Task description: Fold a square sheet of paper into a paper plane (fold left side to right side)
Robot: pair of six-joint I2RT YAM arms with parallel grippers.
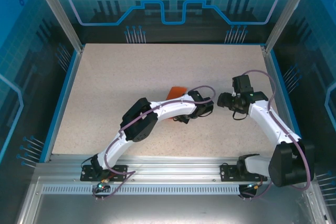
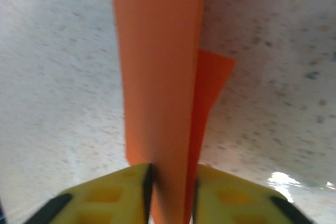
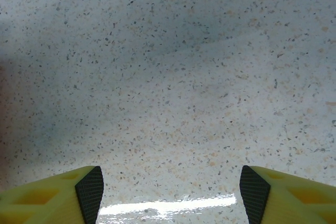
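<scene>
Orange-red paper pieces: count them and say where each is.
1: a folded orange-red paper sheet on the speckled table, between the left gripper's fingers. More may hide under its arm.

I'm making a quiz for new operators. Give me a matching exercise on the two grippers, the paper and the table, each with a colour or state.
Things:
1. left gripper
2. right gripper
3. paper
4. table

Colour or state:
A. speckled beige
B. fingers wide apart, nothing between them
C. orange, folded
D. narrow gap with the paper in it

Pairs: 1-D, 2-B, 3-C, 4-A
</scene>
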